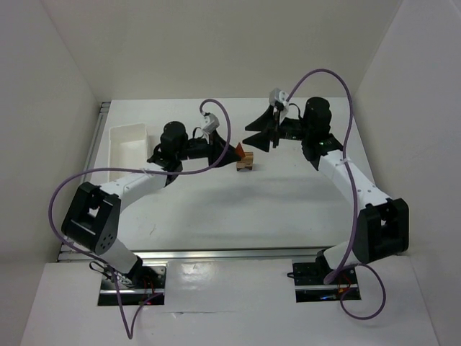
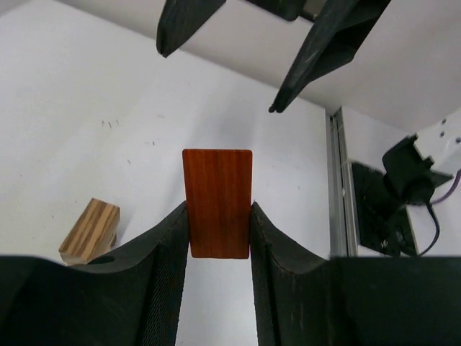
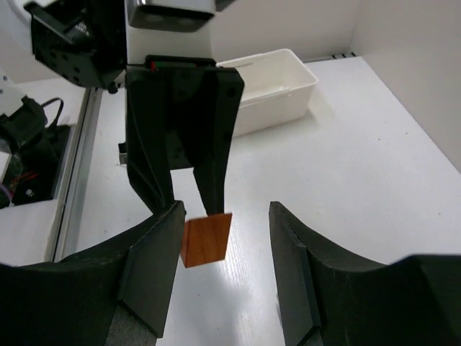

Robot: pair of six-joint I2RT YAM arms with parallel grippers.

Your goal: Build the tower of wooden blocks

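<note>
My left gripper (image 2: 219, 216) is shut on the orange-red roof piece (image 2: 217, 202) and holds it above the table. In the top view the roof piece (image 1: 237, 151) hangs just left of a small stack of blocks (image 1: 245, 162), a light tan cube on a darker piece. A tan striped block (image 2: 90, 231) shows low left in the left wrist view. My right gripper (image 1: 261, 135) is open and empty, just right of the stack and facing the left gripper. In the right wrist view the roof piece (image 3: 206, 238) hangs from the left gripper's fingertips (image 3: 209, 194), between my open jaws.
A white plastic tray (image 1: 128, 140) stands at the back left and also shows in the right wrist view (image 3: 277, 90). White walls close in the table on three sides. A metal rail (image 2: 335, 180) runs along the table's edge.
</note>
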